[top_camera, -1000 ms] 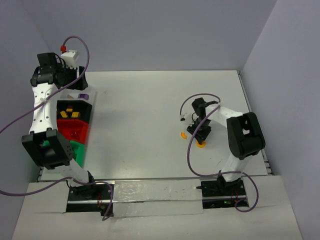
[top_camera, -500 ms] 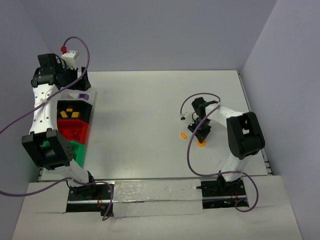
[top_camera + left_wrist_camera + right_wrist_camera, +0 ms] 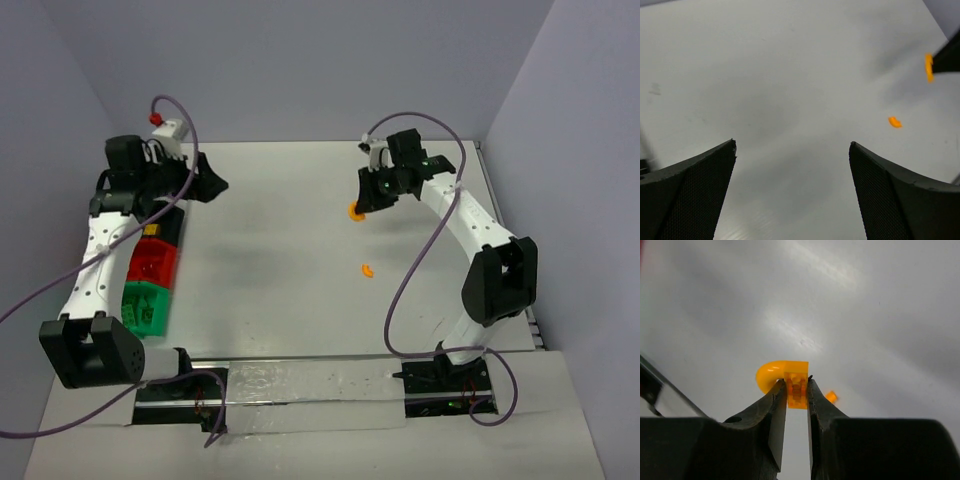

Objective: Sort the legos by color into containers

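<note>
Right gripper (image 3: 796,381) is clamped shut on a curved orange lego (image 3: 774,373). It pinches the blocky end and the rounded bit sticks out to one side. From the wrist view the piece looks lifted clear of the surface, out over the far right part of the worktop (image 3: 280,220).

Biggest thing after that is the row of containers along the left edge. I can make out the green container (image 3: 140,308) nearest the arm bases and the red container (image 3: 152,262) right behind it. Anything further along the row is mostly hidden under the left arm, so I can't tell which one takes orange.

Left gripper (image 3: 792,145) is moving out from the far end of that row with its jaws wide apart and nothing in them, pointing out across the bare middle.

Smallest thing: a second orange lego (image 3: 368,268) lying loose on the worktop, nearer the bases than the held one and well apart from the containers.

So I'd call this the carry step, picked but not dropped. Next move means bringing the piece to the middle and handing it over to the left gripper. The left arm is already moving out toward the middle, open, to take it.
</note>
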Controlling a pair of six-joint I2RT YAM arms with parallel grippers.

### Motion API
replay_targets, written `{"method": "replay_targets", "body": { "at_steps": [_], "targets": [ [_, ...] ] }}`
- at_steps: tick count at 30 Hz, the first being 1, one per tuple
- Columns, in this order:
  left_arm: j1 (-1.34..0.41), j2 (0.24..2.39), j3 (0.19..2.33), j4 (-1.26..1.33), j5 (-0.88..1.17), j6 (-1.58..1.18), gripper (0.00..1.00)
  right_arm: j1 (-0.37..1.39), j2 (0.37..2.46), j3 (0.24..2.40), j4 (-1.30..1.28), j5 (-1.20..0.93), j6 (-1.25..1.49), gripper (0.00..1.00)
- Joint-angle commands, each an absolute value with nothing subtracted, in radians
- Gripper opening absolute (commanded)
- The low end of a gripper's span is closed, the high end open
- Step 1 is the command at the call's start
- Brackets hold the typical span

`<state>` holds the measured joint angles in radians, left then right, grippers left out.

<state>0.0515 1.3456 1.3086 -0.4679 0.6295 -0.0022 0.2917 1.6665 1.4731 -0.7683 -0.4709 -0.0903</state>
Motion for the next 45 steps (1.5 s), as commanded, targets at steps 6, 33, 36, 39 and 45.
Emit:
{"method": "replay_targets", "body": {
  "at_steps": [6, 33, 36, 39, 45],
  "targets": [
    [-0.205, 1.329, 1.168, -0.296, 0.6, -0.123, 0.99, 0.396, 1.778, 1.626, -0.581, -0.333, 0.527, 0.0],
    [-0.402, 1.565, 1.268, -0.179, 0.625, -0.32, 0.86, 0.538, 1.854, 1.685, -0.504, -0.414, 0.718, 0.0],
    [-0.402, 1.569, 1.264, -0.163, 0.63, -0.331, 0.78, 0.549, 1.854, 1.688, -0.5, -0.431, 0.717, 0.0],
    [-0.401, 1.579, 1.273, -0.163, 0.639, -0.331, 0.65, 0.556, 1.854, 1.687, -0.491, -0.446, 0.713, 0.0],
    [-0.4, 1.593, 1.284, -0.171, 0.661, -0.321, 0.34, 0.557, 1.853, 1.681, -0.479, -0.472, 0.708, 0.0]
  ]
}}
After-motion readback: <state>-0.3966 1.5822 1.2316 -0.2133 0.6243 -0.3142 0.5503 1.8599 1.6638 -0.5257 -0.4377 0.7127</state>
